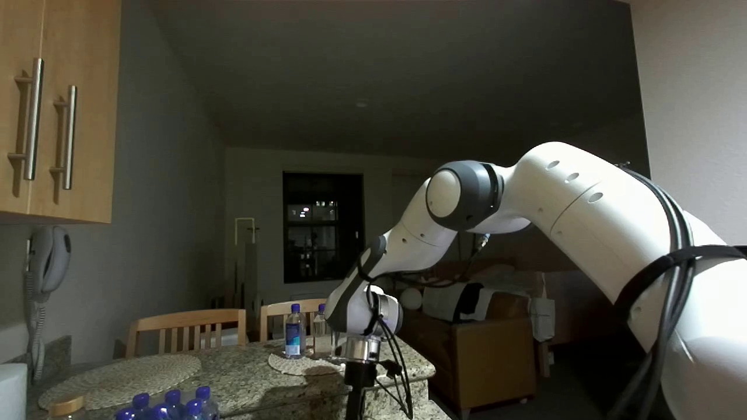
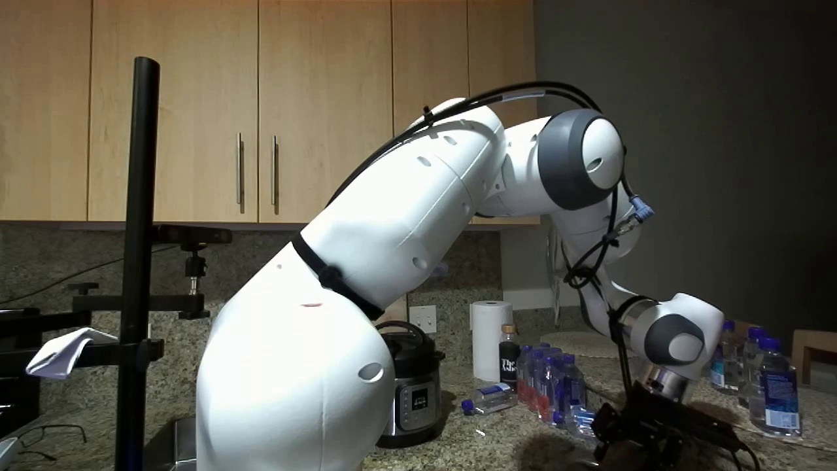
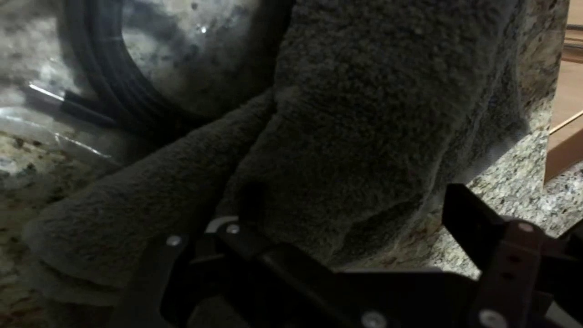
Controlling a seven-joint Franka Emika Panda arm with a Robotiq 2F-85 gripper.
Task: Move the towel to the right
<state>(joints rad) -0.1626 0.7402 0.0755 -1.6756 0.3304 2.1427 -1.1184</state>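
Note:
A grey, fluffy towel [image 3: 364, 114] lies folded on the speckled stone counter, filling the middle of the wrist view. One fold of it stretches toward the lower left. My gripper [image 3: 355, 198] stands open over the towel's near edge, its jaws wide apart. The left finger, very dark, overlaps the towel in the picture; the right finger [image 3: 471, 223] shows past the towel's edge against bare stone. Nothing is clamped between them. Whether either finger touches the cloth I cannot tell. In both exterior views the towel is out of sight.
Beside the towel lies a coiled black cable [image 3: 104, 68], apparently in clear plastic. The counter [image 3: 514, 182] ends at the right of the wrist view. Water bottles [image 2: 546, 383] cluster near the arm, more bottles [image 2: 775, 386] stand behind the wrist, and a cooker [image 2: 415, 399] sits farther back.

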